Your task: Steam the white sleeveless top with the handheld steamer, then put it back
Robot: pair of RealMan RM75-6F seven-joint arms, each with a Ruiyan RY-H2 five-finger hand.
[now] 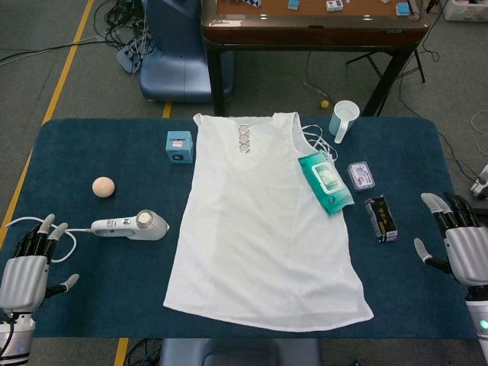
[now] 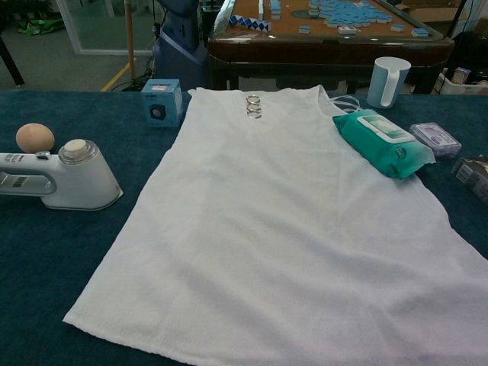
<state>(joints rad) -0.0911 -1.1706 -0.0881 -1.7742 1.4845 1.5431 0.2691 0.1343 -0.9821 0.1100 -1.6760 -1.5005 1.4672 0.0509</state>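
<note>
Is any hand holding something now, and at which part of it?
Nothing is held. The left hand and the right hand are both open; the steamer lies untouched on the table.

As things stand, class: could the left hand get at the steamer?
Probably yes. The left hand is open at the table's near corner, and the steamer lies just ahead of it with its handle pointing that way. Only its cord lies between them.
</note>
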